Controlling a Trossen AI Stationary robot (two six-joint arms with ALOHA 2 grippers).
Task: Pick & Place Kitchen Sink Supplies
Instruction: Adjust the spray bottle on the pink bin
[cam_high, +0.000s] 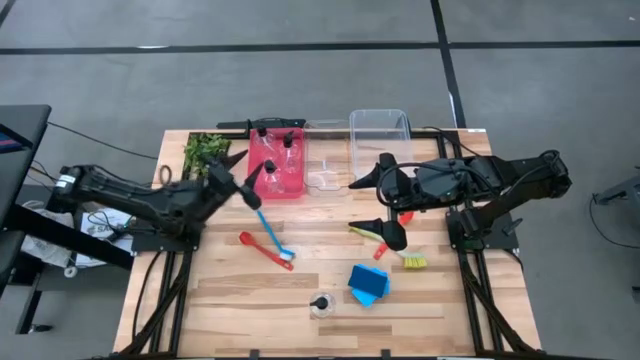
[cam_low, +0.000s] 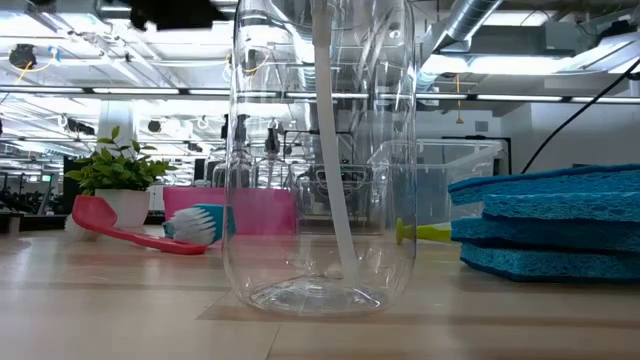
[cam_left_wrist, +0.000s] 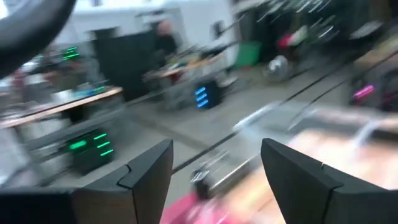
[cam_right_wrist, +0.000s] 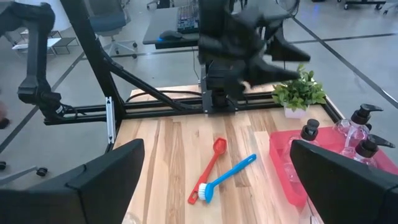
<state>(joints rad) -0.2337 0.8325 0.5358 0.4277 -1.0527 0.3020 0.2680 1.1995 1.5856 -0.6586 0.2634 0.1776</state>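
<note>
Bottles w/ black caps (cam_high: 278, 152) stood in the red bin (cam_high: 277, 186) at the surface's (cam_high: 240, 300) far side; one more bottle (cam_high: 322, 304) stood alone near the front edge. Red brush (cam_high: 266, 250) and blue brush (cam_high: 268, 228) lay crossed mid-surface. Blue sponges (cam_high: 368, 285) were stacked close by the lone bottle, yellow-green brush (cam_high: 400, 250) beyond them. Left tool (cam_high: 243, 172) hung spread just beside the red bin, holding nothing. Right tool (cam_high: 378, 206) was spread wide above the yellow-green brush, empty, near the clear bin (cam_high: 380, 125).
</note>
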